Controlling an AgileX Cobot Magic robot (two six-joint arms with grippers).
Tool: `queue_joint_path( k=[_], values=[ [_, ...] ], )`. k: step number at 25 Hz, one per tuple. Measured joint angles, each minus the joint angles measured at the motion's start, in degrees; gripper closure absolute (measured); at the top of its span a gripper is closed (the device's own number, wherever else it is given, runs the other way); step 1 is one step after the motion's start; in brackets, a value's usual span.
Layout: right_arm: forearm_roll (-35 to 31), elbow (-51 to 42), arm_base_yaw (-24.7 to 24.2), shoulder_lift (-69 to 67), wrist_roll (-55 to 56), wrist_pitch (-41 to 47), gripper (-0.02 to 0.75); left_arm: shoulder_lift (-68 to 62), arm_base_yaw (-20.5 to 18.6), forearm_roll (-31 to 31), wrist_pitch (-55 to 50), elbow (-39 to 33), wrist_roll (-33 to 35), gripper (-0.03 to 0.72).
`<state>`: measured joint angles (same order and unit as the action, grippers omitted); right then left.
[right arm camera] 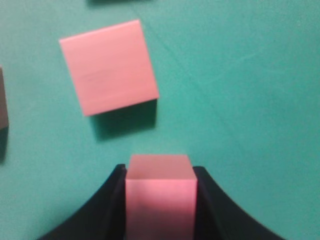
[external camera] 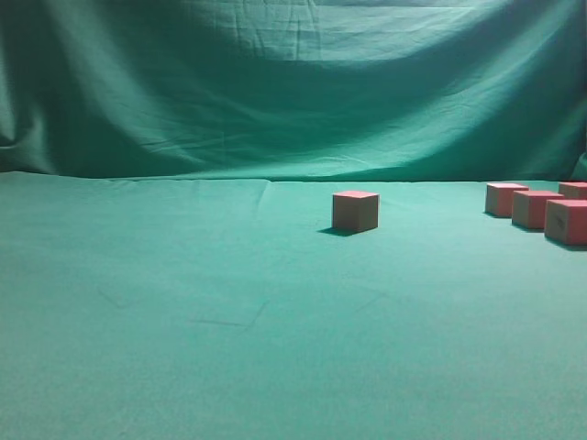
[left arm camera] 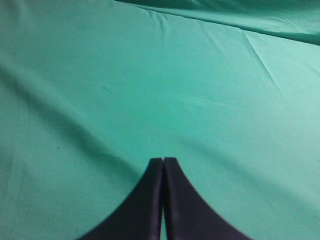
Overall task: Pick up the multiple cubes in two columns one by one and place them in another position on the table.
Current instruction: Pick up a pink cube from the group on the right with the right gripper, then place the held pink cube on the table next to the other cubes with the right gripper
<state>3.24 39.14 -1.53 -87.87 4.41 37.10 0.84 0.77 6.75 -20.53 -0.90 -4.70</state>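
Worktop (external camera: 183, 312) is lying flat under matte green cloth, faintly creased, with a draped green backdrop (external camera: 275, 82) of the same fabric hanging behind. One pinkish-red cube (external camera: 355, 211) is sitting alone mid-worktop, top face red, side faces paler tan, edges crisp. A cluster of four more cubes (external camera: 537, 209) is sitting at the far right edge of the exterior view, close together, the last one cut off by the frame.

Right claw (right arm camera: 160, 200) is gripping a cube (right arm camera: 160, 197) between its two dark curved fingers (right arm camera: 100, 210), both inner faces pressing against the block's sides. Another cube (right arm camera: 108, 73) is lying on the cloth just ahead, plain smooth top, slightly rotated, casting a shadow. A third block is showing only as a sliver at the left edge.

Left claw (left arm camera: 163, 167) is hovering over bare wrinkled cloth, its black tapered fingers pressing together with no gap, gripping nothing
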Motion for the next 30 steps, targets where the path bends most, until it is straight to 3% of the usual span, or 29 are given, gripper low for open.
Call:
queue_joint_path(
  k=[3,8,14,19,24,30],
  values=[
    [0.0,0.41,0.0,0.0,-0.14,1.35,0.476,0.0,0.0,0.0,0.0,0.0,0.0,0.688],
    [-0.36,6.35,2.06,0.75,-0.58,12.26,0.476,0.0,0.0,0.0,0.0,0.0,0.0,0.688],
    [-0.46,19.37,11.41,3.79,-2.51,23.25,0.476,0.0,0.0,0.0,0.0,0.0,0.0,0.688],
    [-3.51,32.4,20.89,2.05,-2.25,25.8,0.476,0.0,0.0,0.0,0.0,0.0,0.0,0.688],
    [-6.24,44.85,28.61,-5.82,-0.89,26.37,0.476,0.0,0.0,0.0,0.0,0.0,0.0,0.688],
    [-6.9,59.65,33.75,-20.13,-3.25,31.26,0.476,0.0,0.0,0.0,0.0,0.0,0.0,0.688]
  ],
)
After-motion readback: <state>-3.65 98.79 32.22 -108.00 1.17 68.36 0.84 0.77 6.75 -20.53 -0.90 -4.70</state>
